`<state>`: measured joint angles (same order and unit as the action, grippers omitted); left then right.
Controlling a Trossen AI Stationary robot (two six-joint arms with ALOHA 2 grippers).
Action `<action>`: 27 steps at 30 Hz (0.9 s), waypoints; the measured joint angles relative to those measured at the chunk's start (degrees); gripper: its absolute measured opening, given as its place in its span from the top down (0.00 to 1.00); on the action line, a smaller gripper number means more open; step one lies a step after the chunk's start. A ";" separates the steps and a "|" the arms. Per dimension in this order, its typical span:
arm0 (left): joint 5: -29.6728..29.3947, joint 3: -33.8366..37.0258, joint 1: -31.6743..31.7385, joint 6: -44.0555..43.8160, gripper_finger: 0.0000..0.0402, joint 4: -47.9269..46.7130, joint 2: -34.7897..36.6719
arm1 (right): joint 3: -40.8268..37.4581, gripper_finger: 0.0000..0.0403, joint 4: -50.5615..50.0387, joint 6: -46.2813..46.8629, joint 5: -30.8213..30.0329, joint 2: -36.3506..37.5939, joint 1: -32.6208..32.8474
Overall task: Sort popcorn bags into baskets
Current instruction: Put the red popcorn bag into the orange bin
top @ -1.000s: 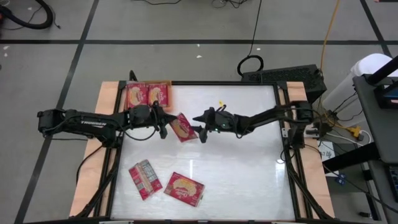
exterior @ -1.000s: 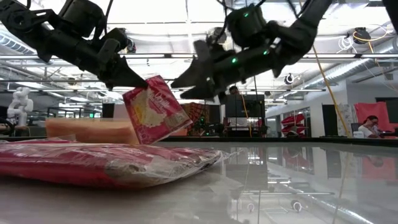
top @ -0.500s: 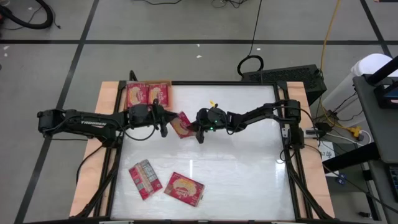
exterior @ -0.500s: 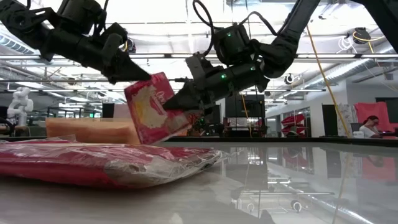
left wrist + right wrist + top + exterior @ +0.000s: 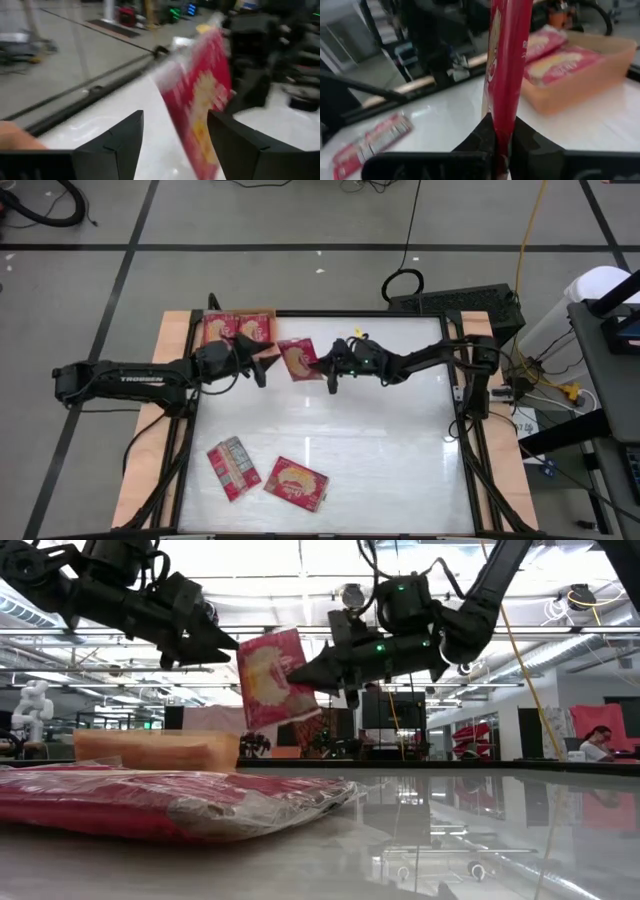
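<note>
A red popcorn bag (image 5: pixel 297 358) hangs in the air over the far middle of the table, with my right gripper (image 5: pixel 322 366) shut on it. My left gripper (image 5: pixel 268 363) stands open just to the bag's left and touches nothing; in its wrist view the bag (image 5: pixel 200 100) shows beyond the spread fingers. The orange basket (image 5: pixel 238 313) sits at the far left with two bags (image 5: pixel 237 332) lying flat in it. Two more bags (image 5: pixel 233 468) (image 5: pixel 296 483) lie flat near the front left. My right gripper pinches the bag's edge (image 5: pixel 503 117) on the side toward the table's right, between its two shut fingers. The fingers come in about level from the table's right. The bag is lifted clear of the table and stands tilted, its printed face (image 5: pixel 272 675) toward the near edge.
Light wooden boards (image 5: pixel 172 340) line the table's left and right sides outside the black frame. A bag (image 5: pixel 170 802) lies close to the low camera and fills the near left of that view. The white middle and right of the table (image 5: pixel 390 450) hold nothing.
My right gripper has shut on the bag's right edge, then carried it up and toward the far edge. My left gripper has opened, let go of the bag and drawn back a little toward the table's left. The bag now hangs higher and more upright.
</note>
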<state>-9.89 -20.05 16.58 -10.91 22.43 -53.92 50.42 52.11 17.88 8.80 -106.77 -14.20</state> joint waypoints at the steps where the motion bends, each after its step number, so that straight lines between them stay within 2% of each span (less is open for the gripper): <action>1: 1.96 0.00 0.27 -0.19 0.44 -0.03 -0.03 | -0.21 0.97 2.04 0.32 0.00 -0.41 0.14; 7: 6.10 0.00 1.40 -1.89 0.45 3.38 -0.03 | -0.38 0.98 12.42 -0.05 0.25 -0.80 0.22; 11: 12.36 0.00 2.24 -1.61 0.47 8.41 -0.03 | -0.38 0.98 18.33 -0.88 0.24 -0.77 0.17; 22: 18.00 0.02 3.17 -3.29 0.58 18.11 -1.25 | 1.64 0.98 19.14 -4.86 3.31 -0.73 0.00; 27: 18.37 0.02 3.50 -3.35 0.69 18.83 -2.97 | 2.57 0.98 18.76 -5.30 4.94 -0.73 0.02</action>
<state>8.48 -20.03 20.08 -14.26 41.26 -56.89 52.99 70.87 12.58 13.74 -107.50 -14.17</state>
